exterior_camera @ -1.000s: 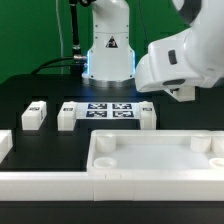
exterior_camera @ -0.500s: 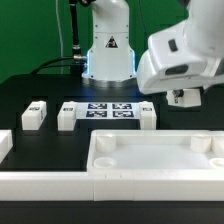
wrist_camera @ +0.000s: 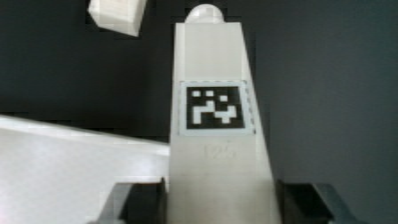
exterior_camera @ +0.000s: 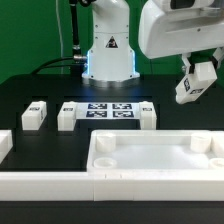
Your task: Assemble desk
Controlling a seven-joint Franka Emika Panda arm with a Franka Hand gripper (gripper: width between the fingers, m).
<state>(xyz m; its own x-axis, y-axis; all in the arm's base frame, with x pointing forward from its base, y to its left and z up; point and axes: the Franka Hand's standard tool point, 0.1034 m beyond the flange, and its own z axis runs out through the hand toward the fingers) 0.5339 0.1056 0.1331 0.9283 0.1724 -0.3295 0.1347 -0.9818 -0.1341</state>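
Observation:
My gripper [exterior_camera: 197, 76] hangs in the air at the exterior view's right, above the far right corner of the desk top [exterior_camera: 150, 162]. It is shut on a white leg [exterior_camera: 188, 89] that tilts downward. In the wrist view the leg [wrist_camera: 217, 90] with its square tag runs out from between the fingers [wrist_camera: 143, 202], with the desk top's rim [wrist_camera: 71, 160] below it. Three more tagged legs [exterior_camera: 34, 114], [exterior_camera: 67, 115], [exterior_camera: 147, 113] lie on the black table. One of them shows in the wrist view [wrist_camera: 118, 14].
The marker board [exterior_camera: 112, 110] lies between the legs. A long white rail [exterior_camera: 45, 185] runs along the front left. Another white block [exterior_camera: 4, 143] sits at the left edge. The robot base [exterior_camera: 108, 55] stands at the back.
The arm has risen and turned, lifting the leg clear; the leg now hangs in full view under the gripper at the exterior view's right.

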